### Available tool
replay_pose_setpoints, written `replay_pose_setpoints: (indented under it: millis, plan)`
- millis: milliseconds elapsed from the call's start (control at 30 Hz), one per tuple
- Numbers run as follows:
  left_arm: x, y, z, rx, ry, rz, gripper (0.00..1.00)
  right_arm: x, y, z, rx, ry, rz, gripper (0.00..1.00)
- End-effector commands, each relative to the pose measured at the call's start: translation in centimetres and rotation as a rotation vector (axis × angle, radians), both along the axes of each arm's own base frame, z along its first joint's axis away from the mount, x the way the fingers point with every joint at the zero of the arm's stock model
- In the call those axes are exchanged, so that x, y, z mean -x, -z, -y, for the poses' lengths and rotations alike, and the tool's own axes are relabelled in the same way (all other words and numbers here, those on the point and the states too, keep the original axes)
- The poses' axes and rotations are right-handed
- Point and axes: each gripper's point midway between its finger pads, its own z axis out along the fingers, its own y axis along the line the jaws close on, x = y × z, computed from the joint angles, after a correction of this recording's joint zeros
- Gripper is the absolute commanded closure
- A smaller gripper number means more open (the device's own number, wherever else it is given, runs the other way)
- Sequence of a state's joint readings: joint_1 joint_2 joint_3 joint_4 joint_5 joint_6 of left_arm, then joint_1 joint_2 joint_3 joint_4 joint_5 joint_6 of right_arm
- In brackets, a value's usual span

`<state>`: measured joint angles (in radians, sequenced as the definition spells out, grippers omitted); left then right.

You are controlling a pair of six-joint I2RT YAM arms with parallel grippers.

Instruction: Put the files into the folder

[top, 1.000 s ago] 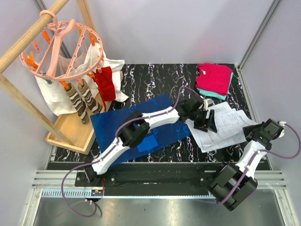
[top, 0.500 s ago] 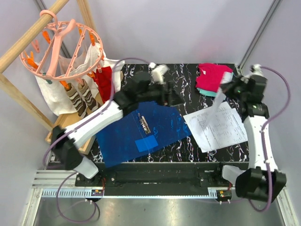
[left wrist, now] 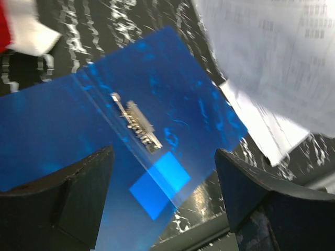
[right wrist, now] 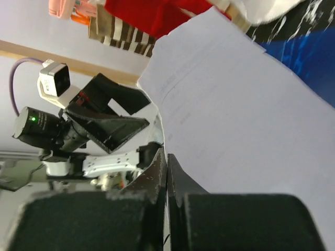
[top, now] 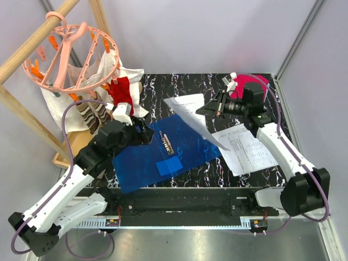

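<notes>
Your right gripper [top: 213,109] is clamping one edge of a single printed sheet [top: 187,109], fingers [right wrist: 154,178] pressed together on the paper; the sheet is hanging tilted in the air over the far right part of the blue folder [top: 163,157]; whether its lower corner is touching the folder you cannot tell from these views. The folder is lying opened flat on the black marbled tabletop [top: 185,84]; its metal clip [left wrist: 137,125] is showing along the centre fold, with a lighter blue rectangle [left wrist: 159,183] just on the near side of the clip. Your left gripper [top: 144,132] is hovering over the folder's left half, near its far edge; jaws spread wide, gripping nothing. The other files [top: 253,152] are lying in a loose stack just beside the folder's right edge, flat on the tabletop. Folded pink and teal clothes [top: 251,89] are sitting beyond that stack, well apart from the folder's far right corner. A wooden drying rack [top: 81,147] with hanging laundry is standing off the folder's left side.
</notes>
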<state>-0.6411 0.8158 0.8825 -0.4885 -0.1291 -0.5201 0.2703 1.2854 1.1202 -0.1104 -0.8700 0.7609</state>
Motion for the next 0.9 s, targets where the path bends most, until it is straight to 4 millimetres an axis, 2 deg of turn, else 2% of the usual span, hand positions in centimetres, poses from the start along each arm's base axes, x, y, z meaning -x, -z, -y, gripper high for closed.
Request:
replay_pose_setpoints:
  millis: [0,33,67,133,167,233,300,333,400,433,467,500,567,600,633,667,700,733,867]
  plan:
    - [-0.9,0.3,-1.9,-0.046,-0.103,0.021,0.18,0.8,2.3,-1.1,-0.086,-0.129,-0.142,1.00]
    - [-1.0,0.6,-1.6,-0.049,-0.094,0.006,0.18,0.3,3.9,-1.1,-0.076,-0.124,-0.171,1.00]
    - [-1.1,0.5,-1.4,-0.045,-0.088,0.003,0.18,-0.7,6.2,-1.3,-0.062,-0.114,-0.235,1.00]
    - [-1.2,0.6,-0.9,-0.042,-0.072,-0.014,0.18,-1.5,8.3,-0.4,-0.072,-0.109,-0.309,1.00]
    - [-1.2,0.5,-0.7,-0.040,-0.066,-0.016,0.18,-2.4,8.7,0.1,-0.081,-0.089,-0.297,1.00]
    - [-1.2,0.7,-0.3,-0.039,-0.051,-0.025,0.18,-4.7,11.6,2.0,-0.061,0.007,-0.344,1.00]
    - [-1.3,1.1,-0.3,-0.045,-0.047,-0.032,0.18,-5.1,12.6,2.4,-0.078,-0.043,-0.376,1.00]
    - [-1.3,1.3,-0.1,-0.046,-0.042,-0.040,0.18,-5.6,13.7,2.9,-0.077,-0.033,-0.398,1.00]
    - [-1.3,1.4,0.1,-0.043,-0.033,-0.042,0.18,-7.0,14.4,3.3,-0.039,0.029,-0.376,1.00]
    - [-1.3,1.5,0.2,-0.042,-0.029,-0.048,0.18,-7.6,15.8,3.5,0.002,0.030,-0.364,1.00]
    - [-1.4,1.5,0.3,-0.038,-0.026,-0.045,0.17,-7.3,17.1,3.6,0.026,0.024,-0.433,1.00]
    - [-1.4,1.5,0.4,-0.037,-0.022,-0.043,0.17,-8.3,16.8,3.5,0.036,0.014,-0.419,1.00]
    - [-1.5,1.6,0.8,-0.033,-0.011,-0.048,0.17,-8.4,19.6,4.0,0.120,0.017,-0.464,1.00]
    - [-1.5,1.6,1.0,-0.029,-0.002,-0.049,0.18,-9.9,20.1,4.5,0.205,0.069,-0.420,1.00]
    - [-1.4,1.8,1.3,-0.028,0.011,-0.058,0.17,-10.0,21.5,4.7,0.273,0.046,-0.380,1.00]
    - [-1.4,1.9,1.3,-0.025,0.013,-0.059,0.17,-9.5,22.3,4.9,0.319,0.035,-0.414,1.00]
    - [-1.4,2.0,1.4,-0.023,0.016,-0.062,0.17,-10.3,22.6,5.2,0.358,0.047,-0.396,1.00]
    - [-1.4,2.2,1.5,-0.027,0.022,-0.066,0.18,-10.4,23.6,5.4,0.385,0.036,-0.391,1.00]
    - [-1.2,2.5,1.7,-0.028,0.037,-0.075,0.17,-10.8,24.7,5.4,0.412,-0.017,-0.352,1.00]
